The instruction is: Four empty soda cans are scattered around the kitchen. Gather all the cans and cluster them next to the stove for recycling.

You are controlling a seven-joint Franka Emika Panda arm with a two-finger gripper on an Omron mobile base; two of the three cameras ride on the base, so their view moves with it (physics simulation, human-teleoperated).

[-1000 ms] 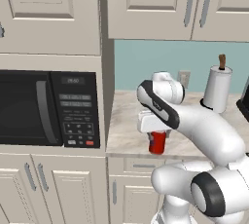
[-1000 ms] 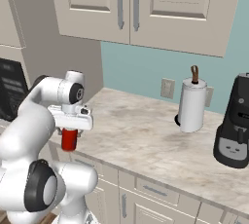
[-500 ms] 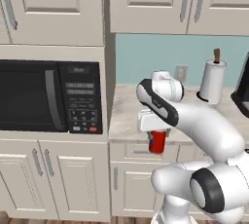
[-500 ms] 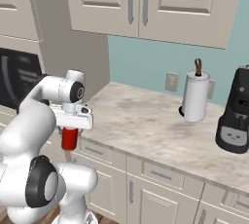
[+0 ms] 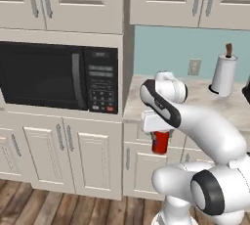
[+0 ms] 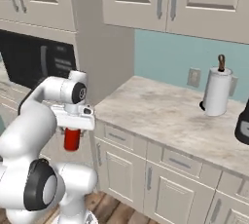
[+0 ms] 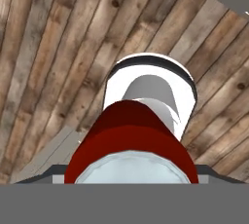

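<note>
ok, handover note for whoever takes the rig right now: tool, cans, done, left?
Tool: shut on a red can, held upright below the hand, out in front of the cabinets and off the counter; the hand view looks past the can at the wood floor.
In view: microwave, paper towel roll.
Done: one can picked up.
Left: carry it to the stove, set it beside it, then fetch the other three. No stove or other cans here.

The end effector (image 5: 159,133) held a red can (image 5: 160,142) in open air off the counter (image 6: 160,116) edge. The microwave (image 5: 58,76) cabinet walled off the left. Counter lay open up to the paper-towel roll (image 6: 216,91).
</note>
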